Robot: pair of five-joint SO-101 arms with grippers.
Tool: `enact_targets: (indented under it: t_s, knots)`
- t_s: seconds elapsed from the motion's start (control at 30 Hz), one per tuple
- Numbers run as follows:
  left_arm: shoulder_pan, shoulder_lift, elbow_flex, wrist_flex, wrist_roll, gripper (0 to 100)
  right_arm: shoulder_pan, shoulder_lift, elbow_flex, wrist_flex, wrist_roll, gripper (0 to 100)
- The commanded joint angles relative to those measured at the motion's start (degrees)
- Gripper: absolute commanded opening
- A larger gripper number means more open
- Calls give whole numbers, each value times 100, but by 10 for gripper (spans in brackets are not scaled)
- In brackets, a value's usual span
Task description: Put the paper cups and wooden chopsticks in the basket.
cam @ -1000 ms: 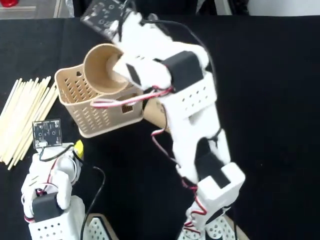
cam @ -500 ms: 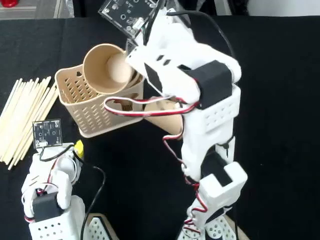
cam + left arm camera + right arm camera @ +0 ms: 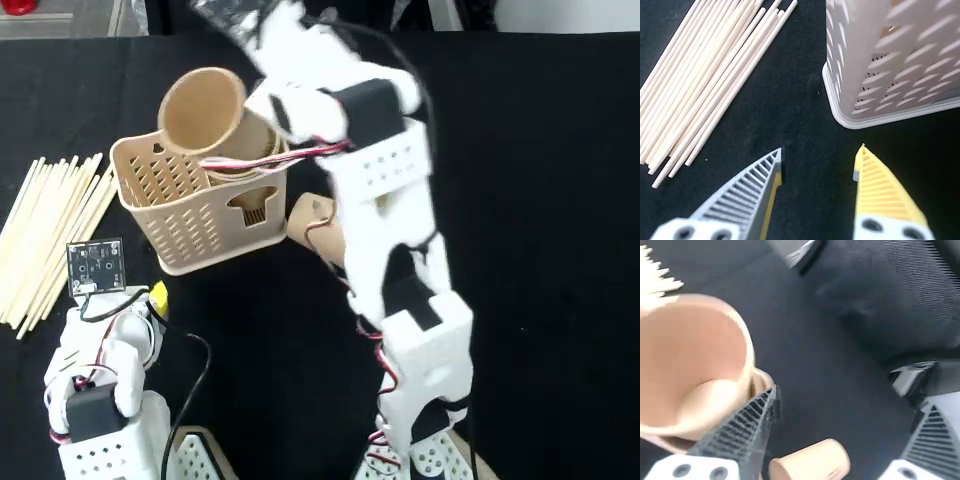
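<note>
The right tool (image 3: 850,400) is spread wide, its two fingers well apart and nothing held between them. It hangs above the far side of the basket (image 3: 195,220). A tilted paper cup (image 3: 690,370) sits just beside the grey finger (image 3: 747,427), outside the gap; whether the two touch cannot be told. In the high view this tilted paper cup (image 3: 203,108) leans with its mouth up and toward the left side of the surface (image 3: 530,150). It is nested in a second cup (image 3: 245,148) that stands in the basket, and both rise above the basket's rim.

A third cup (image 3: 308,222) lies on its side on the surface, just beside the basket's right wall and partly under the right arm. The right wrist view shows this third cup (image 3: 810,462) low between the two fingers, farther off.

The left tool (image 3: 820,152) is also open and holds nothing, its grey and yellow fingers parted over bare black cloth. The wooden chopsticks (image 3: 710,75) lie in a loose bundle on the surface beyond the grey finger, and a basket corner lies beyond the yellow one. Neither touches the tool.
</note>
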Motion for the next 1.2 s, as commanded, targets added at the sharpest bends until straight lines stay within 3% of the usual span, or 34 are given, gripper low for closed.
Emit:
enact_targets:
  t_s: [0.0,0.13,0.23,0.53,0.73,0.93,1.17]
  knots:
    - [-4,-35,-22,-97,9,230,62,-418,-954,264,-105,410]
    - [-4,-35,-22,-97,9,230,-105,-576,-1604,765,-97,410]
    - [-4,-35,-22,-97,9,230,396,-699,-1305,949,158,410]
    - [-4,-35,-4,-176,9,230,1574,-3046,4286,765,2857,410]
    - [-4,-35,-4,-167,9,230,2145,-5297,8224,-756,4273,410]
    - [-4,-35,-4,-167,9,230,2092,-7099,11618,-2286,4615,410]
    - [-4,-35,-4,-167,9,230,1688,-8312,13868,-3648,4519,410]
